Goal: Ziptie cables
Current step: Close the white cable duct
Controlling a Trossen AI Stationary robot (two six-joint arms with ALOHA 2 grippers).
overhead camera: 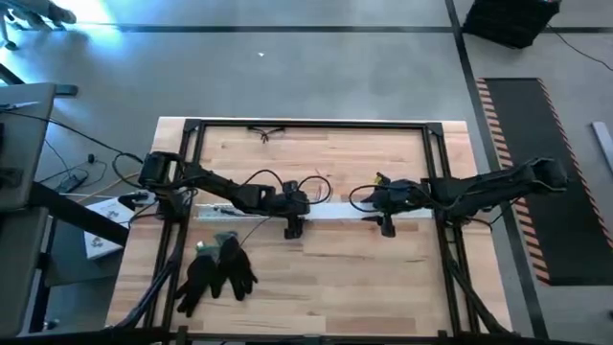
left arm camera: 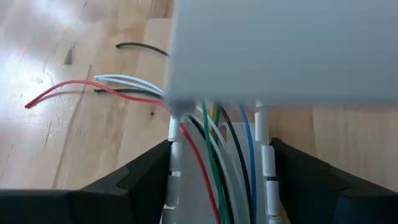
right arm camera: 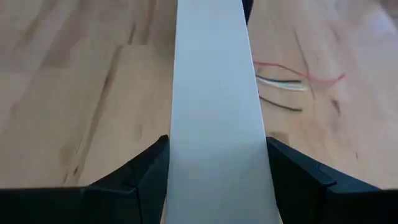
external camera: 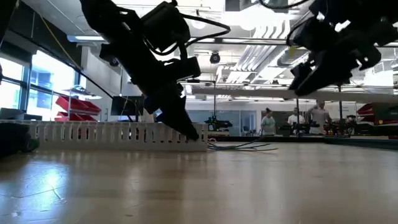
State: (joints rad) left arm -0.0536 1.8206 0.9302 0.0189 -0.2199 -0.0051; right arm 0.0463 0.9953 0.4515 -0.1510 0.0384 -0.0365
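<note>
A long white slotted channel lies across the middle of the table, seen side-on in the low view. Thin cables, red, green, blue, black, white and yellow, run inside it. Their loose ends spill onto the wood past its end. My left gripper is shut on the channel's right end. A flat white cover strip hangs above the channel. My right gripper is shut on it, raised above the table in the low view. My left gripper has the channel between its two fingers, one outside each slotted side wall, close to the end where the cables come out. The fingers slant down from above and lie across the channel. The channel rests on the table. My right gripper pinches the cover strip by its two long edges, one finger on each side, lying across the strip. The strip runs away from the fingers toward the left gripper, lifted above the table. Which end it holds cannot be seen.
A pair of black gloves lies near the front left. A small dark item sits at the far edge. Black frame rails border the table. People stand far off in the room.
</note>
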